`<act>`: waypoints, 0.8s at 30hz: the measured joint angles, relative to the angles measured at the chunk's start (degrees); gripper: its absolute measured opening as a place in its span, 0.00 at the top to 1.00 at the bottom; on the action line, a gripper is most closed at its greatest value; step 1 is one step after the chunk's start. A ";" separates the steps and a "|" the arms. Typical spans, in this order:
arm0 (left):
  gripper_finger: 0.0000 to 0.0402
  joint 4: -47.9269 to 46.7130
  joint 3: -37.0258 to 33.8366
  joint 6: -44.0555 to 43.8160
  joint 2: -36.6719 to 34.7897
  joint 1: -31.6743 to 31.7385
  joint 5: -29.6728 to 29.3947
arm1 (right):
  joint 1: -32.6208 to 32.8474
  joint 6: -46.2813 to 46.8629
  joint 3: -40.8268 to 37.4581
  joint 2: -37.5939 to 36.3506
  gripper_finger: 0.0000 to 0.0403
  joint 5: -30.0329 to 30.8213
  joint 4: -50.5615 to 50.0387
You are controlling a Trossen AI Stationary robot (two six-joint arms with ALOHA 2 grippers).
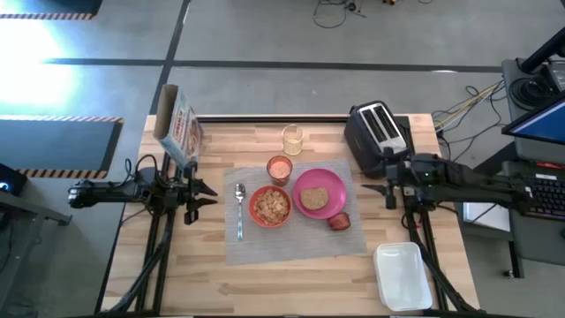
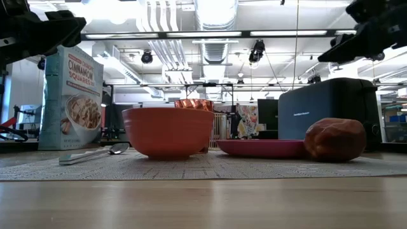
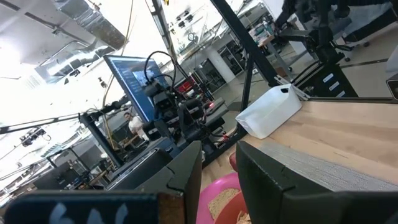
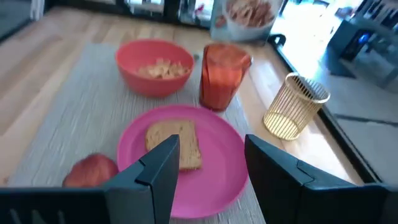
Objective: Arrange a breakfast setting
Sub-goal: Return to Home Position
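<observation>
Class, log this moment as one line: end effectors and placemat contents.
left end effector open, empty | right end effector open, empty | placemat: spoon, bowl, cup, plate with toast, red item

the cereal box (image 2: 73, 95) reads "cinnamon squares"; the toaster's (image 2: 331, 114) small front label is unreadable

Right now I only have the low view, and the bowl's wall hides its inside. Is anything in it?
Observer: Yes. From above, the red-orange bowl holds cereal.
Operator: And the pink plate? I see it edge-on.
Observer: A brown toast slice lies flat near the middle of the pink plate.
Operator: Where do the end effectors sit over the table?
Observer: The left end effector is just off the left edge of the placemat. The right end effector is at its right edge, next to the toaster. Both are open and hold nothing.
</observation>
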 joint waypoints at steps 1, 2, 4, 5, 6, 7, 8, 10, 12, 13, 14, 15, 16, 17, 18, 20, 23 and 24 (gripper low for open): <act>0.79 0.00 0.00 0.00 0.00 0.01 0.00 | 0.00 0.09 -0.73 -1.10 0.58 0.00 0.10; 0.79 0.00 0.00 0.00 0.00 0.00 0.00 | 0.00 0.07 -1.66 -2.21 0.58 0.00 0.07; 0.79 0.00 0.00 0.00 0.00 0.00 0.00 | -0.02 0.09 -3.66 -4.58 0.58 0.00 0.25; 0.79 0.00 0.00 0.00 0.00 0.00 0.00 | 0.00 0.10 -4.75 -5.70 0.58 -0.14 0.51; 0.79 0.02 -0.02 0.00 0.00 0.00 0.00 | 0.00 0.05 -5.95 -6.69 0.58 -0.13 0.46; 0.79 0.00 -0.02 0.00 0.00 0.00 0.00 | 0.00 0.02 -7.25 -7.67 0.58 -0.13 -0.11; 0.79 0.02 -0.02 0.00 0.02 0.00 0.00 | 0.00 0.06 -8.31 -8.72 0.58 -0.13 -0.48; 0.79 0.00 -0.02 0.00 0.02 0.00 0.00 | -0.01 -0.02 -10.15 -10.63 0.58 -0.11 0.26; 0.79 0.00 -0.02 0.00 0.05 0.01 0.00 | 0.00 -0.84 -11.88 -12.47 0.58 0.07 0.83; 0.79 -0.01 -0.02 0.00 0.07 0.00 0.00 | 0.00 -1.12 -12.63 -13.28 0.58 0.11 1.23; 0.79 -0.02 -0.02 0.00 0.07 0.02 0.00 | 0.00 -1.76 -13.31 -14.04 0.58 0.11 1.34; 0.79 0.00 -0.02 0.00 0.07 0.00 0.00 | 0.02 -3.05 -13.74 -14.60 0.58 0.11 1.28; 0.79 0.00 -0.02 0.00 0.07 0.00 0.00 | 0.02 -4.80 -14.19 -15.12 0.58 0.04 1.34; 0.79 -0.04 -0.02 0.00 0.09 0.00 -0.06 | 0.02 -7.69 -14.44 -15.51 0.58 -0.06 1.04; 0.79 -0.16 -0.02 0.12 0.07 -0.02 -1.06 | 0.02 -10.87 -14.64 -15.61 0.58 -0.09 0.70; 0.79 -1.19 -0.02 0.07 0.18 -0.02 -4.68 | 0.00 -18.22 -14.97 -15.50 0.58 -0.03 0.39; 0.79 -1.12 -0.02 0.04 0.39 0.02 -7.99 | 0.00 -27.65 -14.97 -15.51 0.58 0.06 1.39; 0.79 -1.09 -0.02 0.04 0.51 0.02 -8.59 | 0.00 -29.56 -14.97 -15.61 0.58 0.08 1.41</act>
